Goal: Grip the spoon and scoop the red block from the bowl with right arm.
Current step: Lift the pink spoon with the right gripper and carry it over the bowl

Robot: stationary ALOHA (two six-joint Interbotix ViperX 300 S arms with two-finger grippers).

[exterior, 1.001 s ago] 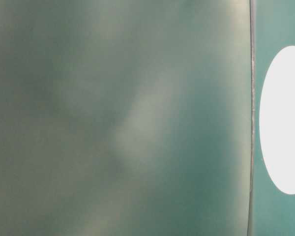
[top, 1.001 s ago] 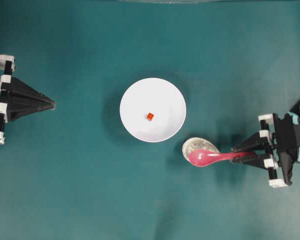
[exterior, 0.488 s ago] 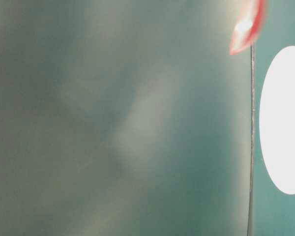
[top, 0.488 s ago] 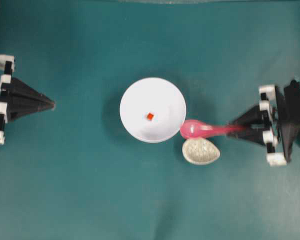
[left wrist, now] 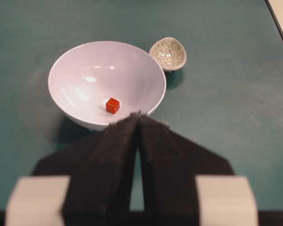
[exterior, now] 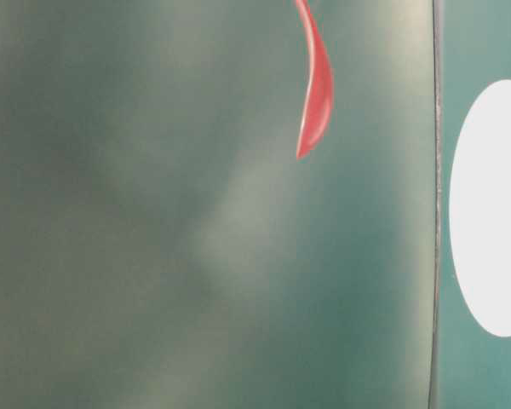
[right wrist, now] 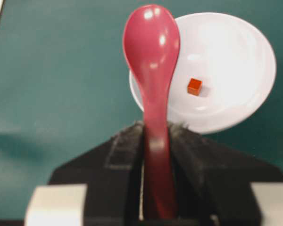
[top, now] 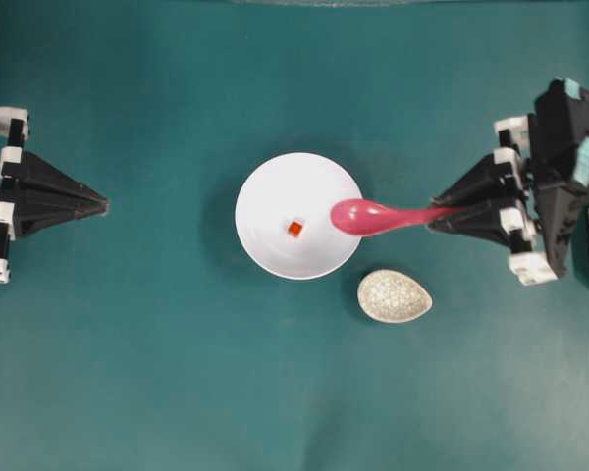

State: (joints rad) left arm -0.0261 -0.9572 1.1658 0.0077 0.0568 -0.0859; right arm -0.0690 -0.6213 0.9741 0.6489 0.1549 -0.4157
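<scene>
Spoon is sitting clamped by its handle between the black fingers of the right hand, seen closest in the right wrist view, with its deep pink scoop reaching out ahead and overlapping the near rim of the bowl. Past the scoop, the red block is lying on the white floor of the bowl, apart from the spoon. From overhead, the spoon is pointing left from the right hand, its scoop hanging over the right side of the bowl, just beside the red block but not touching it. A small speckled dish is resting on the teal desk just below and right of the bowl, apart from it. In the table-level view only the spoon's scoop is showing as a red curved shape against a blurred green surface, with a white oval at the right edge. Farthest off, at the left of the overhead view, the left hand is staying well apart from the bowl, its fingers pressed together and gripping nothing.
</scene>
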